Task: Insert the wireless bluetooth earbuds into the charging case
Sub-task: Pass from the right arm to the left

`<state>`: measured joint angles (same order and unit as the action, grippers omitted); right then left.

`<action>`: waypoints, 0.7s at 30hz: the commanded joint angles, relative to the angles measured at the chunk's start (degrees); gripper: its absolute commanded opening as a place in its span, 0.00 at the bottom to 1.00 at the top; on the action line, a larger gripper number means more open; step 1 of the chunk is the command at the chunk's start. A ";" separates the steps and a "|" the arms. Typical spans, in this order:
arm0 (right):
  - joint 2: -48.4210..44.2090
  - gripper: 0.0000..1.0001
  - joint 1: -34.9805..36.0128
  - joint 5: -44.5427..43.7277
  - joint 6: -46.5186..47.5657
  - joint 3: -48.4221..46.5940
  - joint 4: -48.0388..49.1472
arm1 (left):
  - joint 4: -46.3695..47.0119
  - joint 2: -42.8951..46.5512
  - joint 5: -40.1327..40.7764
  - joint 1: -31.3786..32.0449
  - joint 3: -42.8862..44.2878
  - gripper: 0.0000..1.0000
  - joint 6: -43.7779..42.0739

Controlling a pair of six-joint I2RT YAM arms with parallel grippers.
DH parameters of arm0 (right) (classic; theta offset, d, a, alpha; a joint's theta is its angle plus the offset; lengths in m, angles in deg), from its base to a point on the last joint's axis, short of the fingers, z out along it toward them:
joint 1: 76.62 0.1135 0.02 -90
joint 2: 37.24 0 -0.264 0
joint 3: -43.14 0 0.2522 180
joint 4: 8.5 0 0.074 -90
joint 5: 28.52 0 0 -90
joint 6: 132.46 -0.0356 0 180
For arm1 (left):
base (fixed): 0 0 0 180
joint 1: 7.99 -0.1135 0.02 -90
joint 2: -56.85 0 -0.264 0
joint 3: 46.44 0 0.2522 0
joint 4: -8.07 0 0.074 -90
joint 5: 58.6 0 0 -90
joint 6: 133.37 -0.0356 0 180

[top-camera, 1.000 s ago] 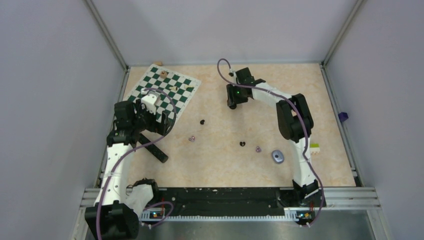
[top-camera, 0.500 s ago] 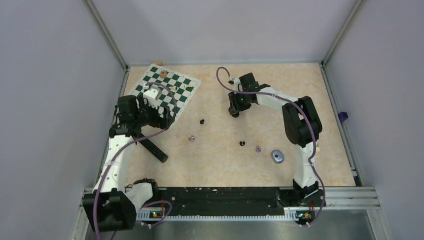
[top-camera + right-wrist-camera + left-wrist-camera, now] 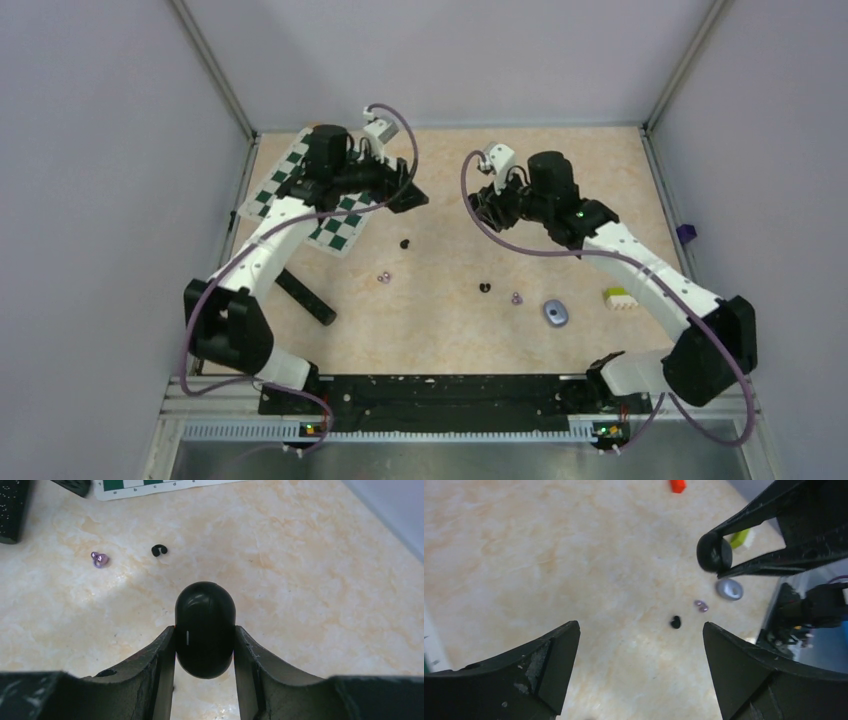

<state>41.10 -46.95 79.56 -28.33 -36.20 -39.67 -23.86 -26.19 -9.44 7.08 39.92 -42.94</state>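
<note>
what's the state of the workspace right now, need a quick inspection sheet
surface: beige marbled table, no spills seen
job's things: black earbud, second black earbud, purple earbud and second purple earbud lie loose; grey case on the table; black case in the right gripper
clutter: chessboard, black bar, yellow-and-white block, red block
grippers: left gripper open, empty; right gripper shut on the black case
cables: purple cables loop over the wrists
surroundings: plain grey walls
</note>
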 commanded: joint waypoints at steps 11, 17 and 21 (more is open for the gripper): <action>-12.96 0.33 1.22 1.77 8.76 9.53 7.28 | 12.09 -12.21 -12.10 11.07 9.03 0.99 21.42; -13.74 0.33 1.49 1.49 8.69 10.08 7.87 | 11.24 -14.40 -11.14 14.12 9.18 0.99 20.84; -13.90 0.33 1.78 1.69 8.70 10.13 7.79 | 10.87 -15.27 -10.97 15.06 9.59 0.97 20.78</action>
<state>29.15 -46.23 80.24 -20.37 -26.48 -34.86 -14.70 -40.77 -20.19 21.75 47.09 -22.42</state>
